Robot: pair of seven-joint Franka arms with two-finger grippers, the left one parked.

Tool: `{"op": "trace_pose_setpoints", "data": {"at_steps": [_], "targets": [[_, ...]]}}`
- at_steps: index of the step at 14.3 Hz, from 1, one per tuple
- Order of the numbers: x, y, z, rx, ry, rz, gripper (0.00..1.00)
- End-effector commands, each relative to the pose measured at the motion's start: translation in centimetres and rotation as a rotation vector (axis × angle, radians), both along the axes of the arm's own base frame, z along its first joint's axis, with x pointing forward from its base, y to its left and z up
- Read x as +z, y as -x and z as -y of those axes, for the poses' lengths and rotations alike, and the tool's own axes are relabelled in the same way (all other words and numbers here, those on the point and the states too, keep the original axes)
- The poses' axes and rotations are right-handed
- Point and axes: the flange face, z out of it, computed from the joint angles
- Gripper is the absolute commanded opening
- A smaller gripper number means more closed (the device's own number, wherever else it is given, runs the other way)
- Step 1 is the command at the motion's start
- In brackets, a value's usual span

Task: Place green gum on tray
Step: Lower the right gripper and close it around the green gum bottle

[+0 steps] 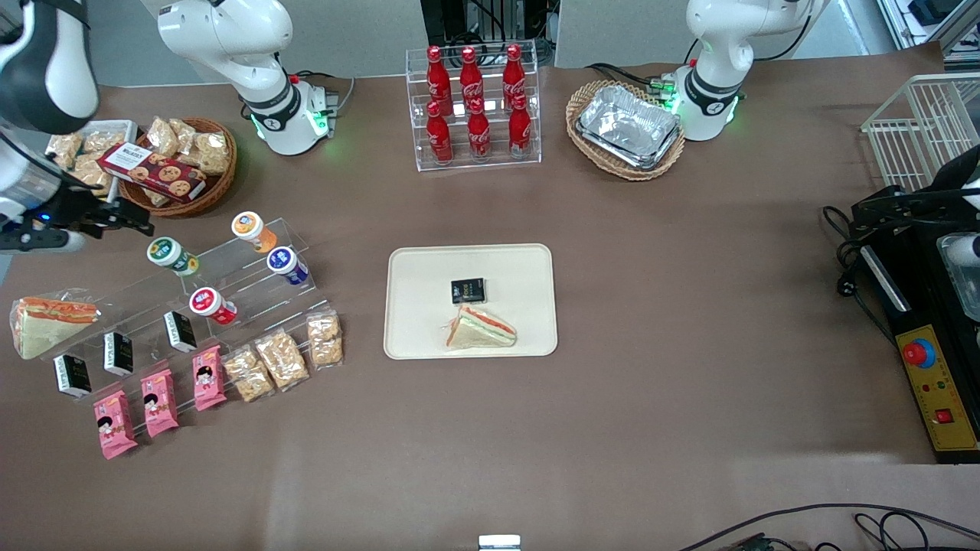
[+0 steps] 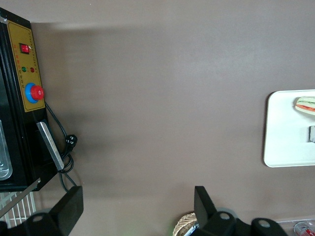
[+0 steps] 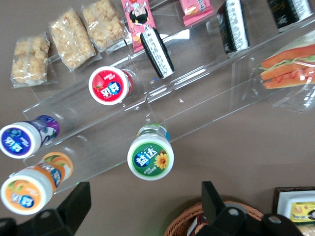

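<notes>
Four gum canisters on clear acrylic rack [image 1: 230, 283], green gum [image 1: 172, 255] on upper step, farther from front camera than red-lidded canister [image 1: 210, 303]. Gripper [image 3: 142, 206] hovers above rack near green gum, fingers spread, holding nothing. Tray [image 1: 413, 337] toward parked arm's end from rack, carrying sandwich [image 1: 481, 329].

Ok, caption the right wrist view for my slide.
Open gripper hovering above green gum on clear display rack.

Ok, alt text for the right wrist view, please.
The open gripper hovers above the green gum on a clear stepped rack. Red, blue and orange canisters sit nearby on it, with a wrapped sandwich.
</notes>
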Motion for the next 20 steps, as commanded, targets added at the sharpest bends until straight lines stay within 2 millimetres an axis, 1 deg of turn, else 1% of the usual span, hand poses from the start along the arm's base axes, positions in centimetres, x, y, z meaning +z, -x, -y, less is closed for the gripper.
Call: {"op": "trace_pose_setpoints", "data": {"at_steps": [1,4,8,9,11,12,13,14,16,18,20], "targets": [[-2.7,1.7,-0.4,0.022,0.017,0.052,1.0],[-5.3,2.0,-0.8,0.027,0.019,0.062,1.0],[-8.4,1.9,-0.7,0.039,0.044,0.063,1.0],[-8.9,2.1,-0.2,0.029,0.046,0.064,1.0],[-9.2,2.1,-0.2,0.028,0.046,0.059,0.99],[-9.2,2.1,-0.2,0.028,0.046,0.059,0.94],[-9.1,2.1,-0.1,0.034,0.046,0.061,0.75],[-8.9,2.0,0.0,0.056,0.046,0.065,0.6],[-8.5,1.9,0.2,0.063,0.047,0.074,0.39],[-7.9,1.5,0.4,0.06,0.05,0.076,0.38],[-6.4,1.0,1.1,0.048,0.052,0.092,0.38]]}}
